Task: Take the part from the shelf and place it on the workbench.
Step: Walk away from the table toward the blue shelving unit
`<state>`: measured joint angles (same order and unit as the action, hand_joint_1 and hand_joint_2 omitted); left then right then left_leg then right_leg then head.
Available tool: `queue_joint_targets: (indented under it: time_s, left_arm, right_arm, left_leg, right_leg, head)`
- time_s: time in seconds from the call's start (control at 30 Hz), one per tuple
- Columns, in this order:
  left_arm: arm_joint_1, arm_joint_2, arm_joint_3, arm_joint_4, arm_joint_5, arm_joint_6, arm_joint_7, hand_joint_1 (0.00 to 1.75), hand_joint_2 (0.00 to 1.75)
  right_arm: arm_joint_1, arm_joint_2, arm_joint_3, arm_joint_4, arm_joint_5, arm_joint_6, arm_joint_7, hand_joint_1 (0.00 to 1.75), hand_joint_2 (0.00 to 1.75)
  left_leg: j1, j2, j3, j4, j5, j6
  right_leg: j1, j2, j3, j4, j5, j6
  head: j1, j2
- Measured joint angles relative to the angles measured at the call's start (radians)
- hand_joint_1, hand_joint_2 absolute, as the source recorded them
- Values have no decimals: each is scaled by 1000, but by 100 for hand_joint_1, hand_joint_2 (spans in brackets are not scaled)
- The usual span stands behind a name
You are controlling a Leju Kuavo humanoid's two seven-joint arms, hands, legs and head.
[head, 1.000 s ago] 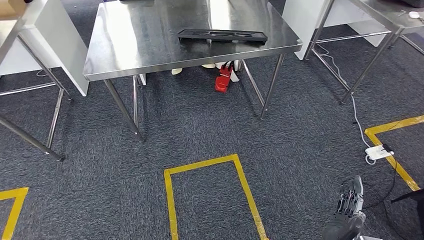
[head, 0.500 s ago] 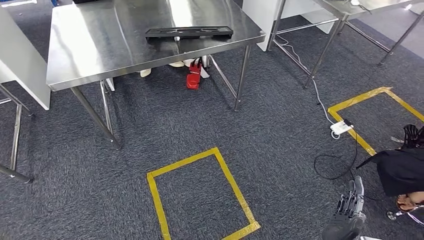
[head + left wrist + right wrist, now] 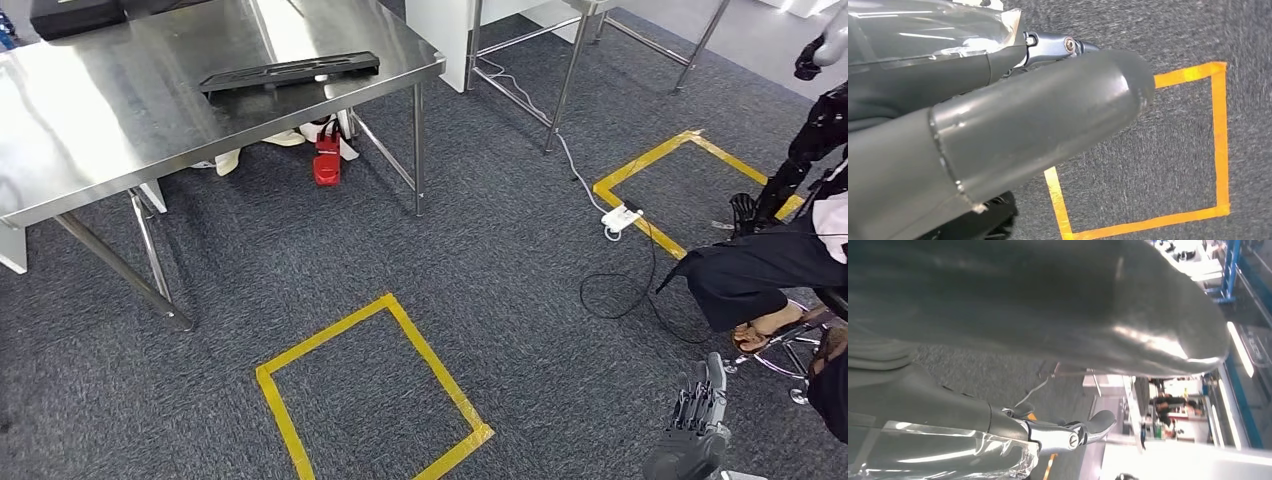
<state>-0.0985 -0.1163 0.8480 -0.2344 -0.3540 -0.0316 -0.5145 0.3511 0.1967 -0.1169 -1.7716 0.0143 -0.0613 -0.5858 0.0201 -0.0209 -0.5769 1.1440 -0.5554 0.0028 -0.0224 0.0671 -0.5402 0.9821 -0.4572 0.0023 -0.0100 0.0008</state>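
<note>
The robot's right hand (image 3: 697, 425) hangs low at its side above grey carpet (image 3: 500, 260), dark fingers (image 3: 700, 400) extended and apart, holding nothing. In the left wrist view the left hand (image 3: 998, 145) looms as a thick grey thumb (image 3: 1058, 125) over the carpet; its fingers are hidden, so whether it is open or closed cannot be told, and nothing is seen in it. Just ahead of the robot, a rectangle of yellow floor tape (image 3: 370, 395) marks the carpet, with a second taped outline (image 3: 660, 190) off to the right. Near that outline a white power strip (image 3: 620, 216) lies with its cable looping across the floor. A person (image 3: 770, 270) in dark clothing sits on a wheeled chair at the right edge, close to the right hand. Farther off to the left stands a stainless-steel workbench (image 3: 120, 110), and a long black tray-like part (image 3: 290, 72) lies flat on its top near the right end. Beneath the bench sits a red object (image 3: 326, 165).
</note>
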Motion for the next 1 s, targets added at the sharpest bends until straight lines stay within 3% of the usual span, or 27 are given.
queue_joint_targets:
  time_s: [0.07, 0.13, 0.17, 0.23, 0.27, 0.33, 0.4, 0.43, 0.47, 0.53, 0.57, 0.63, 0.83, 0.87, 0.93, 0.97, 1.0]
  left_arm:
    - [0, 0, 0, 0, 0, 1, 2, 0, 0]
    - [0, -1, 0, 1, 0, 2, 3, 0, 0]
    - [-1, -3, 0, 1, 0, 2, 3, 0, 0]
    - [-4, -6, 0, 1, 0, 1, 3, 0, 0]
    - [-4, -7, 0, 1, 0, 1, 3, 0, 0]
    - [-2, -8, 0, 1, -1, 1, 4, 0, 0]
    - [-1, -8, 0, 1, -1, 1, 4, 0, 0]
    - [-1, -9, 0, 1, -2, 1, 4, 0, 0]
    - [-1, -10, 0, 1, -2, 1, 4, 0, 0]
    - [-3, -11, 0, 1, -2, 1, 4, 0, 0]
    - [-3, -11, 0, 1, -3, 1, 4, 0, 0]
    - [-5, -11, 0, 1, -8, 1, 6, 0, 0]
    - [-8, -12, -2, 1, -18, -1, 15, 0, 0]
    - [-8, -13, -7, 2, -29, -2, 27, 0, 0]
    - [-6, -21, -20, 5, -54, -5, 51, 0, 0]
    - [-4, -24, -26, 7, -61, -6, 57, 0, 0]
    - [-4, -27, -29, 8, -63, -5, 58, 0, 0]
  right_arm:
    - [-1, 1, -3, 0, -3, 3, 0, 0, 0]
    - [0, 3, -5, 0, -5, 7, 1, 0, 0]
    - [1, 4, -7, 0, -5, 10, 1, 0, 0]
    - [2, 6, -12, -1, -7, 14, 1, 0, 0]
    - [1, 7, -15, -1, -8, 15, 2, 0, 0]
    - [0, 8, -19, -1, -9, 16, 2, 0, 0]
    - [1, 10, -23, -1, -10, 16, 3, 0, 0]
    - [2, 10, -25, -1, -10, 16, 4, 0, 0]
    - [3, 10, -27, -1, -11, 16, 4, 0, 0]
    - [2, 10, -29, -1, -11, 16, 4, 0, 0]
    - [1, 11, -29, -1, -11, 16, 5, 0, 0]
    - [1, 13, -30, -2, -10, 16, 6, 0, 0]
    - [4, 16, -34, -3, -10, 18, 7, 0, 0]
    - [8, 20, -39, -5, -9, 25, 8, 0, 0]
    - [16, 32, -54, -9, -7, 48, 10, 0, 0]
    - [17, 38, -60, -10, -6, 60, 10, 0, 0]
    - [17, 40, -64, -9, -4, 67, 10, 0, 0]
  left_leg:
    - [3, -42, 53, -114, 43, 6]
    - [0, -55, 62, -144, 45, 12]
    - [-3, -43, 61, -146, 49, 18]
    - [-5, -17, 60, -157, 60, 35]
    - [-4, -2, 60, -163, 65, 43]
    - [-5, 28, 56, -166, 69, 50]
    - [-7, 58, 51, -165, 70, 50]
    - [-8, 73, 50, -165, 70, 50]
    - [-8, 87, 50, -164, 71, 49]
    - [-10, 110, 54, -163, 69, 44]
    - [-13, 120, 57, -162, 67, 39]
    - [-17, 135, 63, -161, 63, 27]
    - [-16, 146, 66, -161, 62, 19]
    - [-13, 117, 47, -112, 27, 12]
    - [-5, 56, -13, 29, -37, -1]
    - [-2, 21, -32, 73, -51, -3]
    - [2, 10, -19, 44, -20, -3]
  right_leg:
    - [5, 21, -6, 6, 2, 7]
    - [7, 42, -18, 7, 9, 21]
    - [6, 52, -27, 4, 14, 30]
    - [5, 27, -47, 25, 5, 37]
    - [7, 1, -68, 61, -15, 36]
    - [6, -45, -128, 189, -79, 31]
    - [3, -55, -170, 292, -117, 38]
    - [2, -57, -163, 292, -114, 45]
    - [1, -64, -131, 246, -97, 54]
    - [2, -105, -38, 94, -51, 63]
    - [4, -126, -5, 35, -34, 61]
    - [10, -145, 12, -4, -20, 49]
    - [10, -129, 6, -5, -15, 40]
    - [6, -113, 5, -6, -10, 30]
    - [0, -55, 1, -5, 1, 9]
    - [0, -28, -1, -2, 5, 2]
    - [1, -7, -2, 1, 6, 2]
  head:
    - [-1, 0]
    - [-1, 0]
    - [-1, 0]
    - [1, 0]
    - [3, 0]
    - [8, 0]
    - [9, 0]
    - [10, 0]
    - [10, 0]
    - [11, 0]
    - [11, 0]
    - [10, 0]
    - [9, 0]
    - [8, 0]
    - [6, 0]
    - [4, 0]
    - [4, 0]
